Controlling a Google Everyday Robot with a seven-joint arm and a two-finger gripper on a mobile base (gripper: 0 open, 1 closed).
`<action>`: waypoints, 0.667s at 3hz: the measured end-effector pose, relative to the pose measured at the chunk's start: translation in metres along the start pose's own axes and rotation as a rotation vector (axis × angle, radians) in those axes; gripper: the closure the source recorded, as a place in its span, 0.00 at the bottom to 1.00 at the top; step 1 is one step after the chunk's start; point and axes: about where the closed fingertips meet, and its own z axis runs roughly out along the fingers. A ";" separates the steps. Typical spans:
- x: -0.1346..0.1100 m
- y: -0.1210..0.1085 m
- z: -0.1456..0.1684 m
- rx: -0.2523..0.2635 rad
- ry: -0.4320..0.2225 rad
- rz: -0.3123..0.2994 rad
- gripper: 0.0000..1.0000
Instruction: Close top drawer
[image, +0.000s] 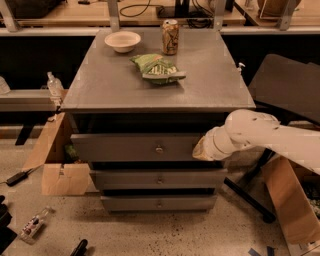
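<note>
The top drawer (135, 147) is the uppermost of three grey drawers in a grey cabinet. It has a small round metal knob (159, 149) and stands pulled out a little, with a dark gap under the cabinet top. My gripper (200, 150) is at the end of my white arm, which comes in from the right. It sits against the right end of the top drawer's front. The two lower drawers (159, 179) are nearly flush.
On the cabinet top (100, 85) are a white bowl (122, 41), a drink can (170, 36) and a green snack bag (157, 68). A cardboard box (55, 160) stands at the left. A dark chair (290, 90) and another cardboard box (290, 200) stand at the right. Small items lie on the floor.
</note>
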 end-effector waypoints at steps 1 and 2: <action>0.000 -0.007 0.003 0.011 0.021 -0.005 1.00; 0.003 -0.033 -0.003 0.051 0.072 -0.026 1.00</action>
